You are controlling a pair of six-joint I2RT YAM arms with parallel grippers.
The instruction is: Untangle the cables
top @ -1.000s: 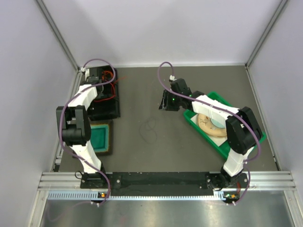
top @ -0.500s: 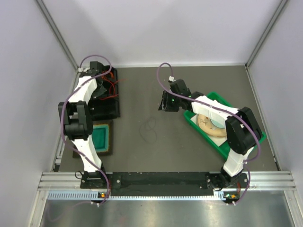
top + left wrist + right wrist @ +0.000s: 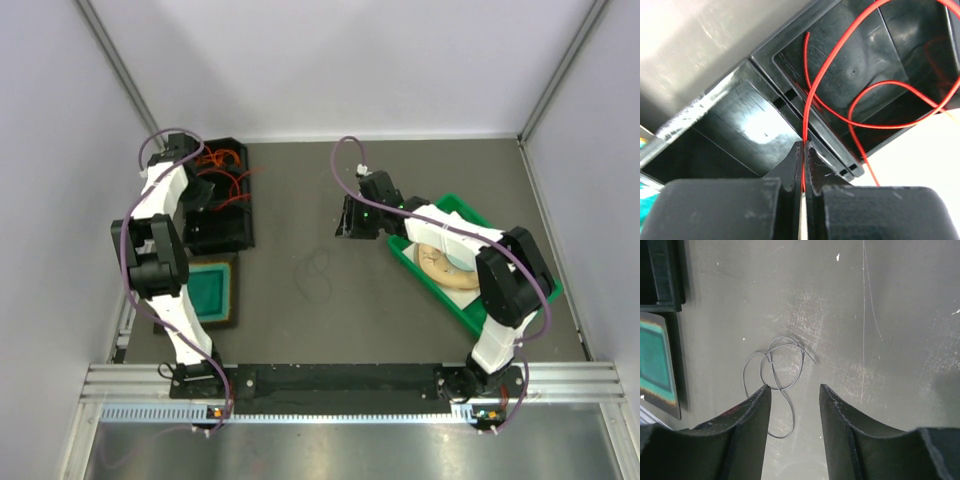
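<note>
Up close, shows the left gripper [image 3: 803, 150] pinched tight on one orange-red cable [image 3: 806, 112]. Leaves the jaws toward 12 o'clock, long axis straight up the wrist view, then loops toward 2 o'clock inside the black bin [image 3: 760, 135]. Elsewhere, shows the right gripper [image 3: 793, 387] with fingers spread, holding nothing, above the table [image 3: 900, 340]. Puts the thin dark cable [image 3: 774, 360] at 11 o'clock from those fingertips, loosely looped, well apart from the bin. Judging by this, makes the right arm the nearer one.
</note>
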